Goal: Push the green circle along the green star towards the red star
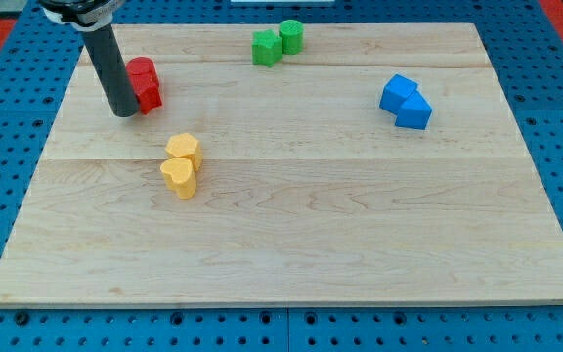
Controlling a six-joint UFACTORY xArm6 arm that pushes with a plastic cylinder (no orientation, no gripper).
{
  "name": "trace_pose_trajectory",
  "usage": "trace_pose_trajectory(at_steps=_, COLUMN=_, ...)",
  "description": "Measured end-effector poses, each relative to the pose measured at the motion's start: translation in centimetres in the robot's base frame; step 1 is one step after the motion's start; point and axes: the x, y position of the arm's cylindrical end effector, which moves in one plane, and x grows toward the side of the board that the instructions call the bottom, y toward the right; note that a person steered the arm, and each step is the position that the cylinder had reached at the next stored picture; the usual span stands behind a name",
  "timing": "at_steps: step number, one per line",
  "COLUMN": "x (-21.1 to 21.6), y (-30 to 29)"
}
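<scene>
The green circle (291, 36) sits at the view's top centre, touching the green star (267, 47) on its left. Two red blocks stand at the upper left, touching each other: one (141, 72) behind, the other (149, 94) in front; I cannot tell which is the star. My tip (125, 113) rests on the board just left of the front red block, touching or almost touching it, far left of the green pair.
Two yellow blocks, one (183, 149) above a heart-like one (179, 178), stand left of centre. Two blue blocks (397, 93) (413, 112) stand at the right. The wooden board (291, 244) ends on a blue pegboard surround.
</scene>
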Motion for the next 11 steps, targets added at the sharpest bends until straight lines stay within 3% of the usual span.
trace_pose_trajectory(at_steps=2, x=0.2, y=6.6)
trace_pose_trajectory(at_steps=4, x=-7.8, y=16.6)
trace_pose_trajectory(at_steps=5, x=-8.4, y=22.7)
trace_pose_trajectory(at_steps=7, x=-17.0, y=28.1)
trace_pose_trajectory(at_steps=9, x=-17.1, y=21.2)
trace_pose_trajectory(at_steps=11, x=-13.7, y=20.1)
